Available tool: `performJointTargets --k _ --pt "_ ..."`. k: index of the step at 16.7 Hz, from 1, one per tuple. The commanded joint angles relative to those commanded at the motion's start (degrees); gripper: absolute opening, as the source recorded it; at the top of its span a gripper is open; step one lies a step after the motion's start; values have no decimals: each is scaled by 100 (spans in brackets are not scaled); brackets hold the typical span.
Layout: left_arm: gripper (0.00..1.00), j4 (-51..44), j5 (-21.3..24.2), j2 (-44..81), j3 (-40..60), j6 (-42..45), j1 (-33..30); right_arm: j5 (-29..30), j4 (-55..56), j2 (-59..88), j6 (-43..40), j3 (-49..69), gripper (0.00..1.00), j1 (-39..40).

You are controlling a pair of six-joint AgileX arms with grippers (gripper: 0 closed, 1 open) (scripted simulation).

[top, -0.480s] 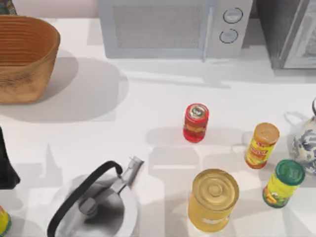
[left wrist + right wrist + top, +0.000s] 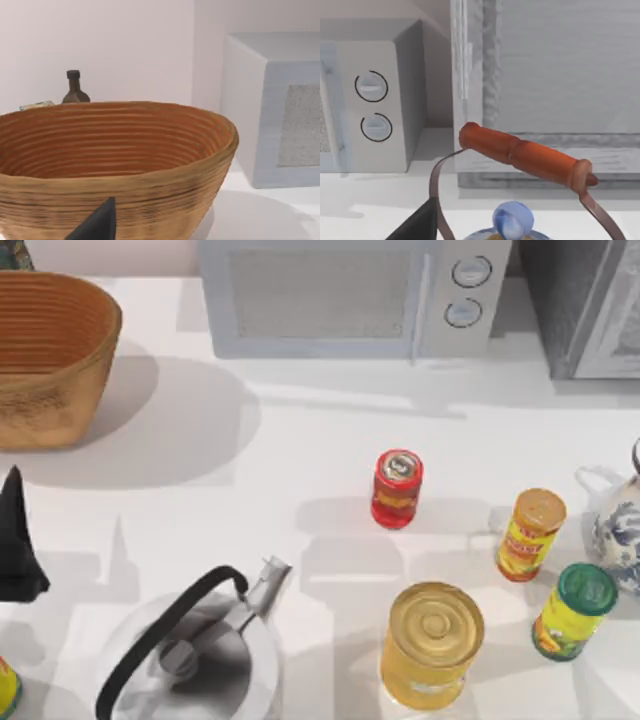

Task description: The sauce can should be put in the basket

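While the sauce can [image 2: 397, 488] stands mid-table, my left gripper [image 2: 17, 540] hovers near the basket [image 2: 50, 360], fingers' state unclear.

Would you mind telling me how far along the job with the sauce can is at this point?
Nothing looks done yet: the sauce can stands upright on the table, mid-right, ungrasped. In hand: the left gripper sits at the table's left edge, just below the basket, far from the can. Left: reaching, grasping, carrying and dropping it in the basket.
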Motion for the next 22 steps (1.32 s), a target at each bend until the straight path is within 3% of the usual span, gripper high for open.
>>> performJointTargets --k 5,16,22 --pt "100 1348 972 2263 853 27 -295 0 0 0 0 0 100 0" --pt "100 4828 3743 8657 3041 97 -1201 0 0 0 0 0 100 0" --pt "100 6608 4979 11460 4224 199 -1569 0 0 0 0 0 100 0"
